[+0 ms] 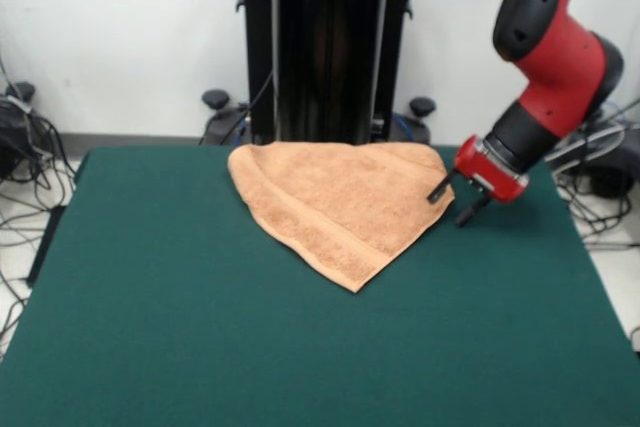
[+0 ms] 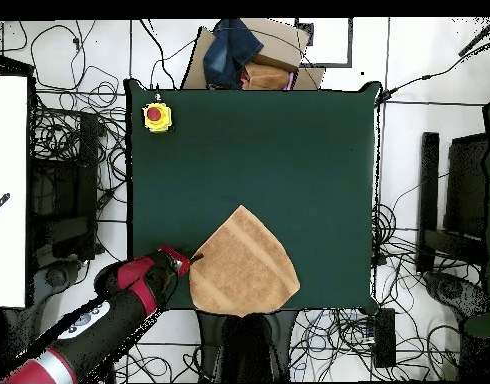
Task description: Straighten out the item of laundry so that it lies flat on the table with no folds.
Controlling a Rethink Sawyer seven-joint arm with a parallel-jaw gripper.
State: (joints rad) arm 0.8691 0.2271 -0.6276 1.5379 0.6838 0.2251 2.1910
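The orange-tan towel (image 1: 340,197) lies folded into a rough triangle on the far middle of the dark green table (image 1: 200,327), its point toward the camera and a band stripe along its lower left edge. It also shows in the overhead view (image 2: 241,265) near the robot's edge of the table (image 2: 289,150). My gripper (image 1: 456,204) hangs at the towel's right corner, just above the table, its two dark fingers spread apart and holding nothing. In the overhead view the gripper (image 2: 192,262) sits at the towel's left corner.
The black pedestal (image 1: 325,42) stands behind the towel. A yellow box with a red button (image 2: 156,117) sits at a far table corner. Cardboard and blue cloth (image 2: 244,55) lie beyond the table. Cables cover the floor around it.
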